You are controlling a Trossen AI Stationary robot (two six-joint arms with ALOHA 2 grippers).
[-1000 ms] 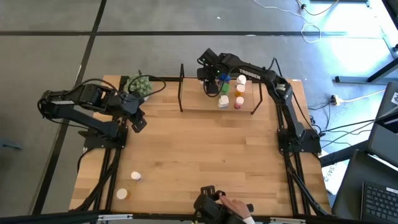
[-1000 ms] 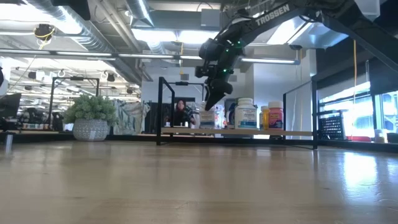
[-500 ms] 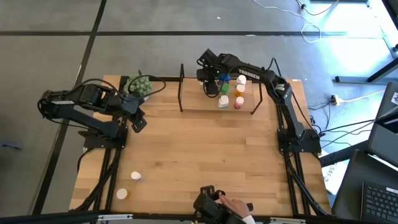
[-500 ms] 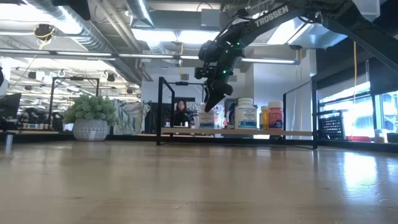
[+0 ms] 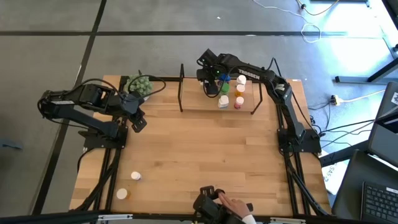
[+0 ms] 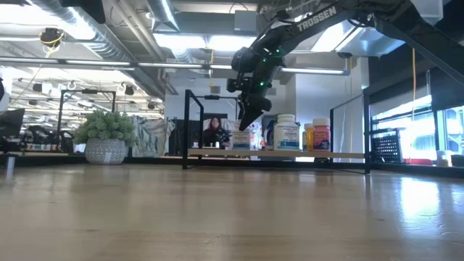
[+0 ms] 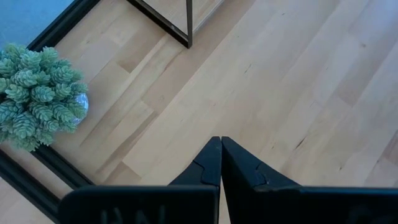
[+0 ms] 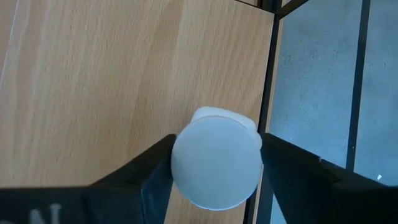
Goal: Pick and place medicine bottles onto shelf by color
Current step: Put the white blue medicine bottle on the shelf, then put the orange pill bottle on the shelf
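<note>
High view: the left gripper [image 5: 138, 122] rests left of the shelf [image 5: 199, 99], fingers pressed together, holding nothing. Two bottles [image 5: 129, 185] lie far from the shelf near the table's front left. The right gripper [image 8: 214, 168] hangs over the shelf's back edge, fingers spread either side of a white-capped bottle [image 8: 216, 160] standing there; whether they touch it is unclear.
</note>
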